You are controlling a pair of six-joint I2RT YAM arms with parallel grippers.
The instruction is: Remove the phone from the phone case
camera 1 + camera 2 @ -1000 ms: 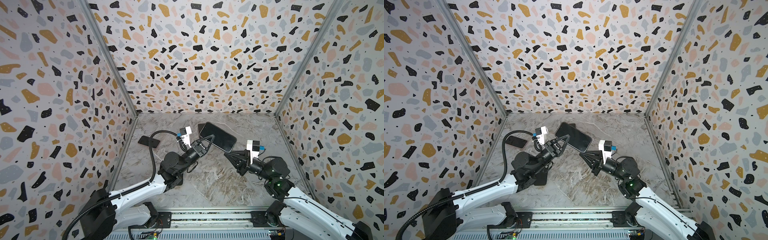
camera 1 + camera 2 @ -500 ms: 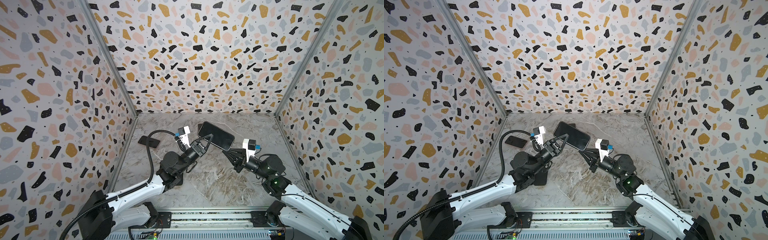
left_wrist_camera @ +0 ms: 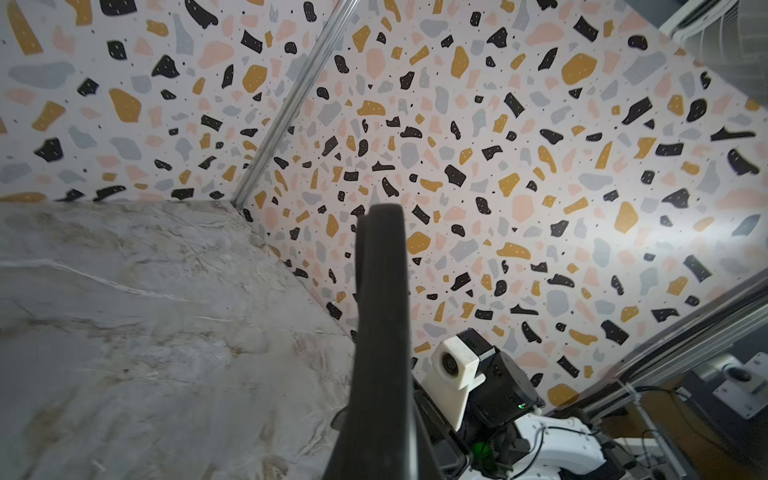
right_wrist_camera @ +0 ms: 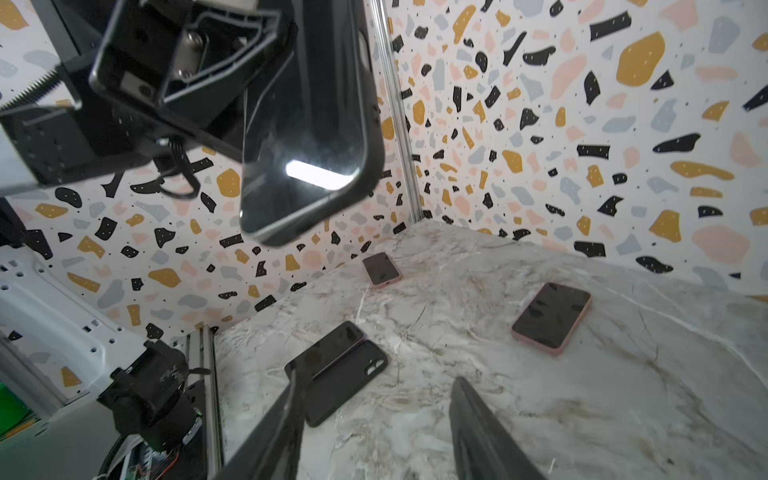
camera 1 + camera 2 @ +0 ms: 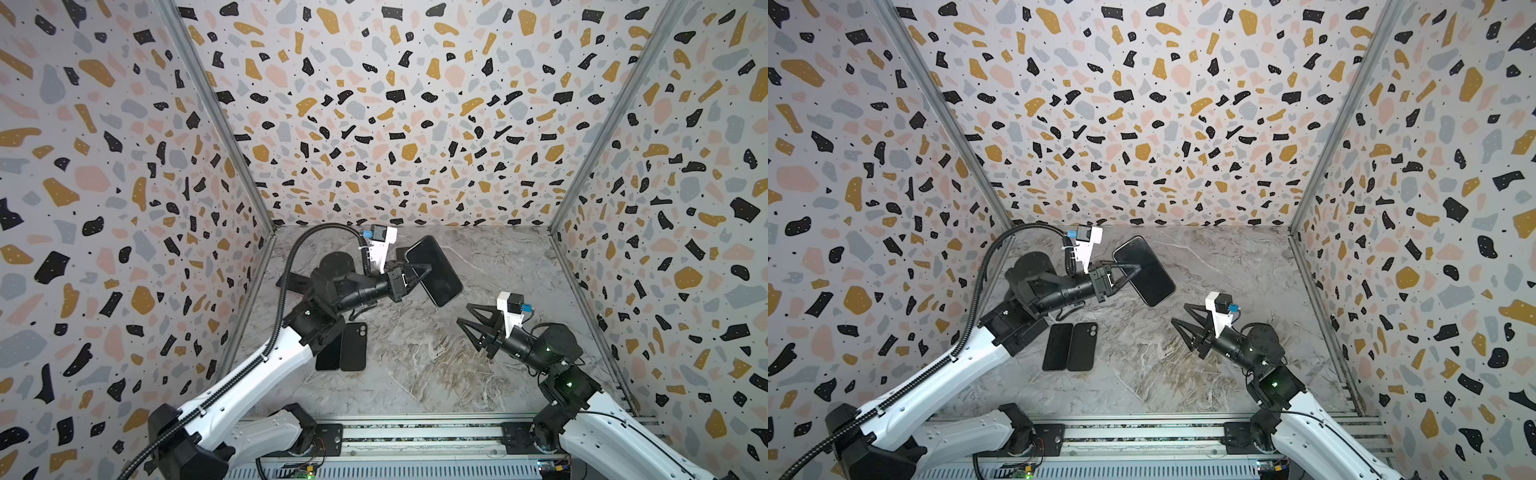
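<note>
A black phone (image 5: 436,270) (image 5: 1145,270) in a black phone case hangs tilted in the air over the back of the table in both top views. My left gripper (image 5: 415,272) (image 5: 1128,270) is shut on its left edge. The left wrist view shows it edge-on as a dark bar (image 3: 380,311). In the right wrist view its glossy screen (image 4: 307,145) faces me inside the case's rim. My right gripper (image 5: 462,313) (image 5: 1178,312) (image 4: 377,378) stands open and empty, below and to the right of the phone, apart from it.
A bare black phone (image 5: 328,353) and an empty black case (image 5: 354,347) lie side by side beside the left arm. Two phones in pink cases (image 4: 550,318) (image 4: 381,270) lie farther back. Patterned walls (image 5: 395,124) close three sides, and a rail (image 5: 415,434) runs along the front.
My right gripper has opened and drawn back down and to the right, away from the phone's lower corner. The left arm still holds the phone aloft, shifted slightly back.
</note>
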